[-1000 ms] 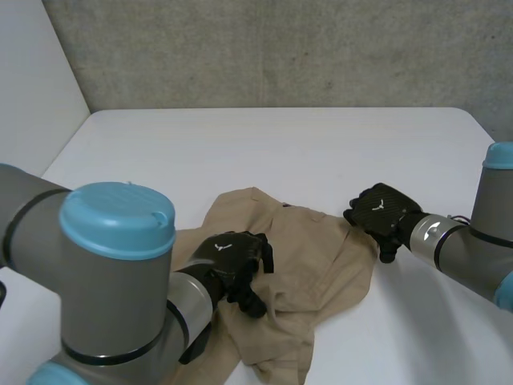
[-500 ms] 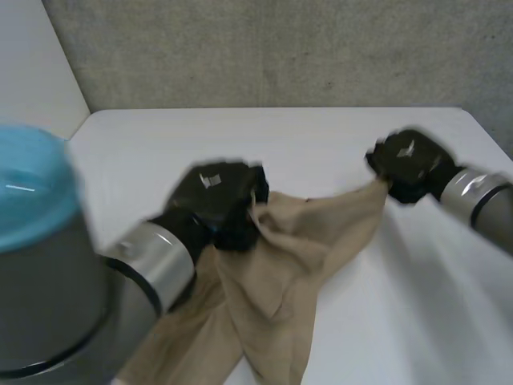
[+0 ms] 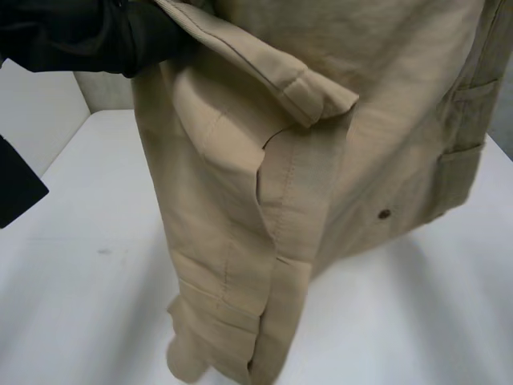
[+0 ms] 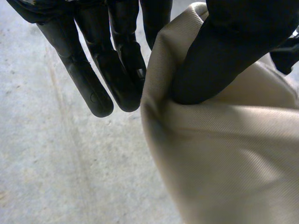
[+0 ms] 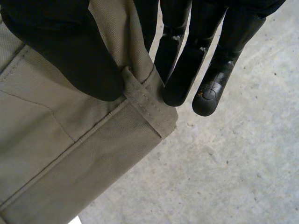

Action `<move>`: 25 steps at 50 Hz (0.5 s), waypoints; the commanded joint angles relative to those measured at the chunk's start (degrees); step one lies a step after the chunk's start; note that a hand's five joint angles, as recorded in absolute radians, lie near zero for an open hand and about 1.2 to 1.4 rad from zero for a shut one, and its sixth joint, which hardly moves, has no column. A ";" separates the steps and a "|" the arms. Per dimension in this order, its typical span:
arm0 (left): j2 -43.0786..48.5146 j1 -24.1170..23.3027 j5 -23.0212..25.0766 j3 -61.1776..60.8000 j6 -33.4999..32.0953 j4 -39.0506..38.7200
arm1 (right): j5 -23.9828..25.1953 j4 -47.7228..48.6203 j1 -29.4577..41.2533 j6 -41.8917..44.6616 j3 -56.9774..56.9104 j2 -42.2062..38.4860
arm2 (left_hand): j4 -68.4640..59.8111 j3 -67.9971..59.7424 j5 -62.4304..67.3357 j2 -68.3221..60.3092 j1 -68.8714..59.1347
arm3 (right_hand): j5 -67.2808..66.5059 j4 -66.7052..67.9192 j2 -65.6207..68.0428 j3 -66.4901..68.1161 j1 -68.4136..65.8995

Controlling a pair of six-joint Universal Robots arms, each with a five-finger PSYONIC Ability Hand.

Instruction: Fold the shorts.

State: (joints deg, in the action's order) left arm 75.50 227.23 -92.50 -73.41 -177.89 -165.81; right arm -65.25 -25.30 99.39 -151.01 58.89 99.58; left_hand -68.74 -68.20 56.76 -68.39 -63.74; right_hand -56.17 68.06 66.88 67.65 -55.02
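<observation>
The tan shorts [image 3: 321, 144] hang in the air close in front of the head camera, their lower end just above the white table [image 3: 80, 281]. My left hand [image 3: 88, 36] holds them at the upper left edge. In the left wrist view the thumb [image 4: 224, 56] pinches a fold of the shorts [image 4: 233, 158] against the fingers [image 4: 112, 60]. In the right wrist view my right hand [image 5: 65, 51] pinches the corner of the waistband [image 5: 56, 154] beside a belt loop [image 5: 145, 109], thumb in front and fingers behind. Both hands are shut on the cloth.
A grey concrete wall [image 5: 233, 163] stands behind the table and fills the background of both wrist views [image 4: 46, 154]. Bare white tabletop shows left [image 3: 72, 241] and right [image 3: 449, 305] of the hanging cloth.
Both hands closed on the shorts and lifted them off the table, up in front of the camera. The cloth now hangs down instead of lying crumpled.
</observation>
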 commanded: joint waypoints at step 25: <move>44.65 18.42 6.72 25.50 -8.96 -17.15 | -18.85 19.73 10.73 3.71 -22.40 -43.15 | -11.26 -11.80 13.24 -11.61 -16.26 | -13.83 11.94 13.12 12.35 -24.98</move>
State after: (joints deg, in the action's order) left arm 115.86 243.14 -81.47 -59.91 -179.86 -170.87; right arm -77.54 -21.74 106.89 -144.17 48.15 59.46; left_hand -68.75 -68.28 56.77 -68.46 -63.85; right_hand -56.17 68.08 66.89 67.84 -55.21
